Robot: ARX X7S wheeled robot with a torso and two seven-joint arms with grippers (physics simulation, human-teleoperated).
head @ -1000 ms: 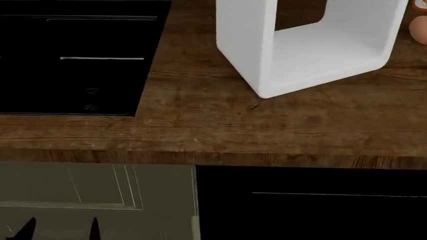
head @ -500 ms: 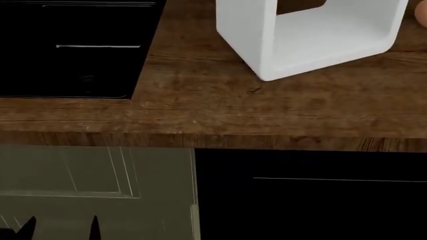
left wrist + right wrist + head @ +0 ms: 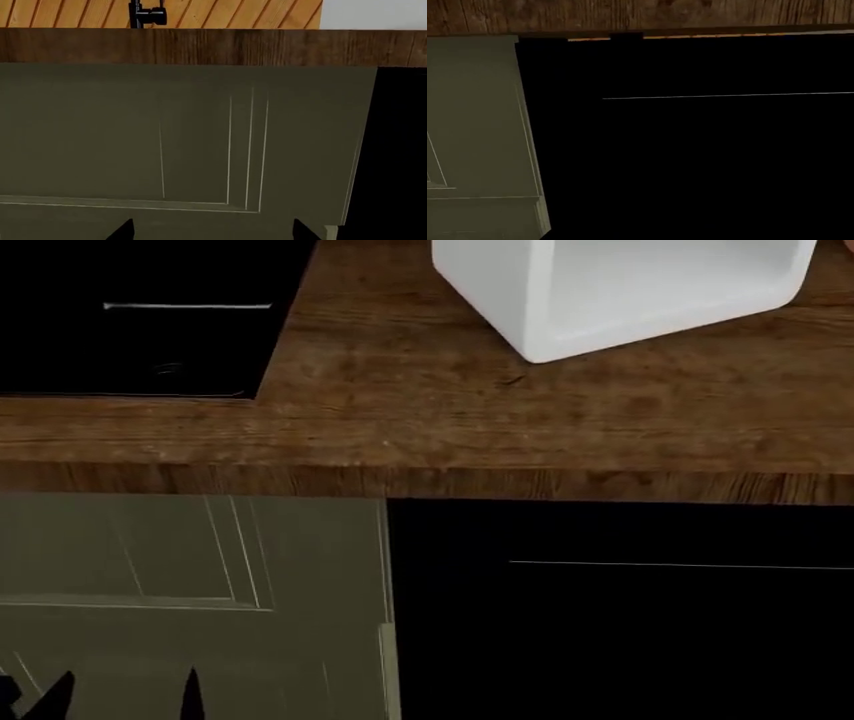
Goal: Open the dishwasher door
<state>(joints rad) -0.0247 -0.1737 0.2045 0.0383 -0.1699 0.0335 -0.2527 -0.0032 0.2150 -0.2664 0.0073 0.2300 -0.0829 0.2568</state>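
Note:
The dishwasher door (image 3: pixel 614 640) is a glossy black flat panel with a thin pale horizontal line, below the wooden counter at the head view's lower right. It fills most of the right wrist view (image 3: pixel 694 150), seen from close up. It stands shut, flush under the counter edge. My left gripper (image 3: pixel 120 695) is open and empty at the head view's bottom left. In the left wrist view its two black fingertips (image 3: pixel 123 231) stand wide apart in front of the olive-green cabinet door (image 3: pixel 187 140). My right gripper cannot be made out against the black panel.
The wooden countertop (image 3: pixel 534 430) runs above both doors. A black sink (image 3: pixel 134 320) is set in it at the left, and a white open box (image 3: pixel 601 290) stands at the back right. The olive-green cabinet door (image 3: pixel 187 580) adjoins the dishwasher door on its left.
The counter, sink and white box have slid upward in the head view, so more of the cabinet and dishwasher fronts shows. The left fingertips stay at the bottom left.

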